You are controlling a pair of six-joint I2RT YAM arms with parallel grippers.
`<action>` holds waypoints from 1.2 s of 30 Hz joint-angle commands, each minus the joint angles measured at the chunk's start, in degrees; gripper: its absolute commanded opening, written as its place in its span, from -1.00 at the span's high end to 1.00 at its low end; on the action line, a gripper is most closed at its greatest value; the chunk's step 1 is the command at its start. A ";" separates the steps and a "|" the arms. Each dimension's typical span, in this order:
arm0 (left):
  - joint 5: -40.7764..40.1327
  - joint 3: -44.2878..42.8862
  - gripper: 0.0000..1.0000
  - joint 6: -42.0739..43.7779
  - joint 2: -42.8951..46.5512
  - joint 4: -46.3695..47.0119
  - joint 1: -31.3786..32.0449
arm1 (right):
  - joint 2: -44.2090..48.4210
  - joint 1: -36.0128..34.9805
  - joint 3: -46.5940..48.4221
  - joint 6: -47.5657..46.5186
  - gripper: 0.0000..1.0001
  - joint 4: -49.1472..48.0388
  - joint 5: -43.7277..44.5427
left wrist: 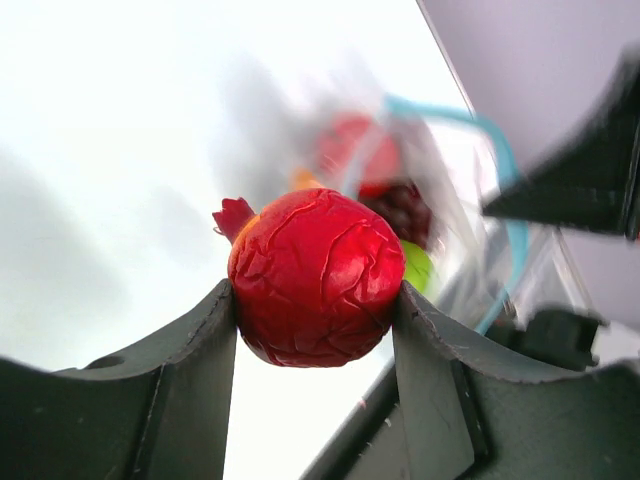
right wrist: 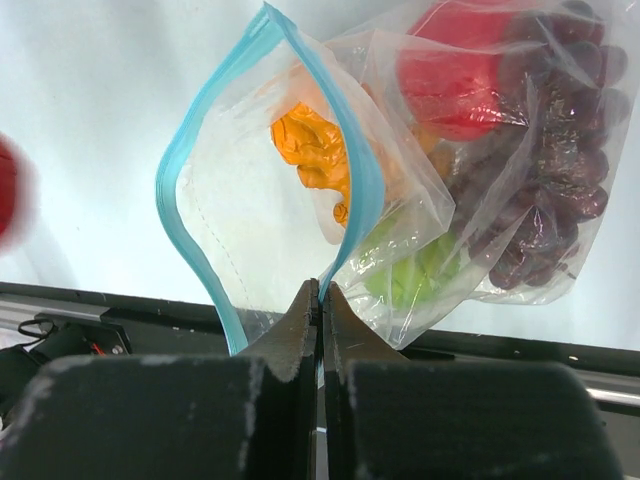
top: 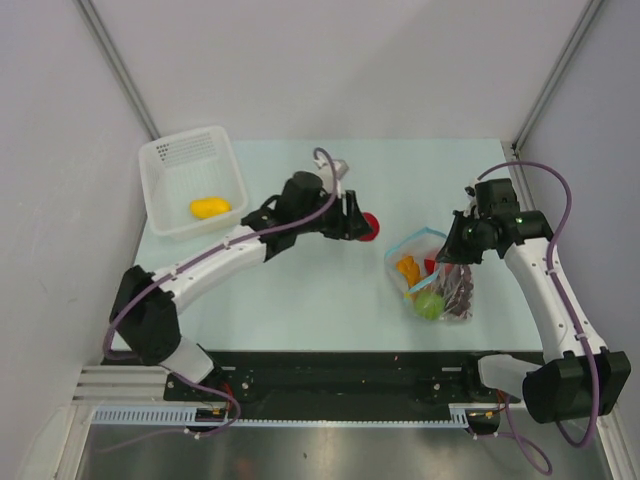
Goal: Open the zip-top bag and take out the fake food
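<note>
Because the left gripper (top: 357,222) clamps the red fruit (left wrist: 312,275) by its rounded sides, it could pop loose over the counter (top: 300,290). The right gripper (right wrist: 320,292), pinched shut on the rim of the zip-top bag (right wrist: 240,230) at the counter's right, might tip out the fake food (right wrist: 310,150) inside.

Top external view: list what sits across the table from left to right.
White basket with a yellow piece inside → red fruit held in the left gripper → zip-top bag.
</note>
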State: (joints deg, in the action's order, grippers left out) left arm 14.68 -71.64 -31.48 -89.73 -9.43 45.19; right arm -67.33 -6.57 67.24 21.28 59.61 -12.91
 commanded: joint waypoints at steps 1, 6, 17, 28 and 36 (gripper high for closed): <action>-1.58 1.50 1.00 0.89 7.89 -0.67 -8.08 | -0.87 0.15 1.49 -1.15 1.00 -1.43 0.43; -2.03 2.99 1.00 -0.41 9.40 -2.17 -22.67 | -1.84 -0.02 1.49 -1.15 1.00 -2.92 -0.54; -5.70 -5.34 1.00 -3.14 -1.31 -5.67 -47.62 | -3.68 -0.90 1.49 0.78 1.00 -5.47 -0.45; -8.78 -23.53 0.89 -7.45 -24.23 -15.78 -52.92 | -4.74 -0.73 1.49 0.96 1.00 -7.23 0.69; -11.60 -32.34 0.22 -7.45 -30.85 -21.77 -52.92 | -6.85 -0.29 2.98 0.70 1.00 -7.32 0.25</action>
State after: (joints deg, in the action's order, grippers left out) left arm 5.48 -99.20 -38.20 -120.44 -27.55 -7.73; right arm -73.47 -7.11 67.29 22.24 54.19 -13.15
